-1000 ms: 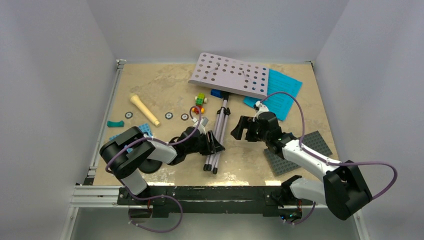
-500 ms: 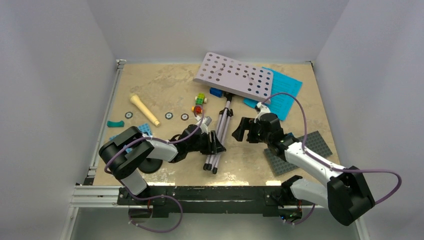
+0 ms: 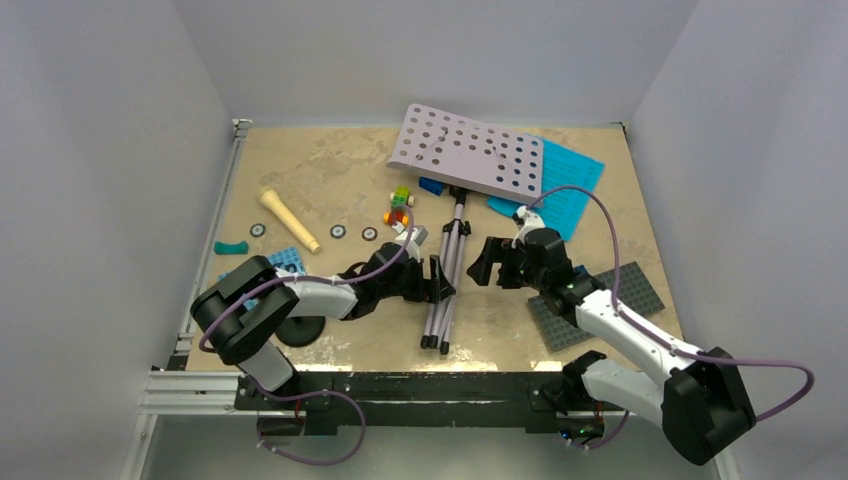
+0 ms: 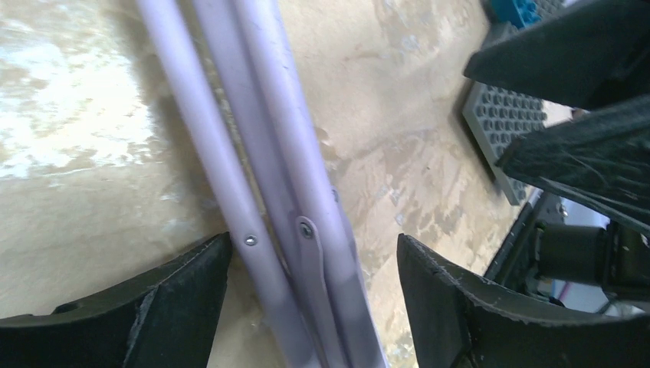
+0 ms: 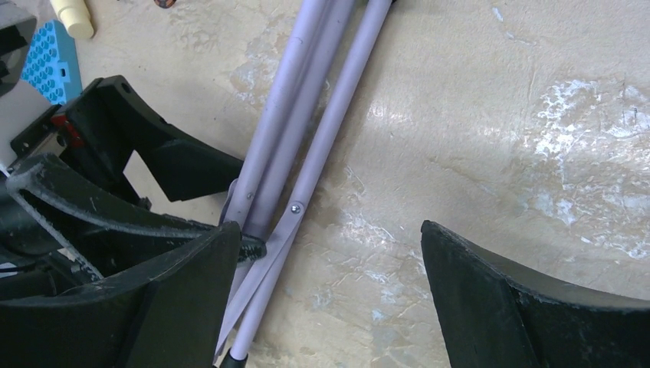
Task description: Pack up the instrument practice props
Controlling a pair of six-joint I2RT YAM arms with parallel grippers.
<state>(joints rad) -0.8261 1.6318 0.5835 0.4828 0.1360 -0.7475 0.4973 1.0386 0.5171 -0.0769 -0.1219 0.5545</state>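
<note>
Tripod legs (image 4: 270, 192) lie ungripped inside the wide-open left gripper (image 4: 313, 249), the right gripper (image 5: 328, 228) gapes empty, teal pages (image 3: 566, 196) print unreadable.

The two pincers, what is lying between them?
The folded pale lavender tripod legs lie on the table between the left pincer and the right pincer, as the top view and both wrist views show.

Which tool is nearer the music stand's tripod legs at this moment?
Left. The left tool straddles the tripod legs, with one finger on each side. The right tool is open just beside them, on the right in the top view, not touching.
</note>
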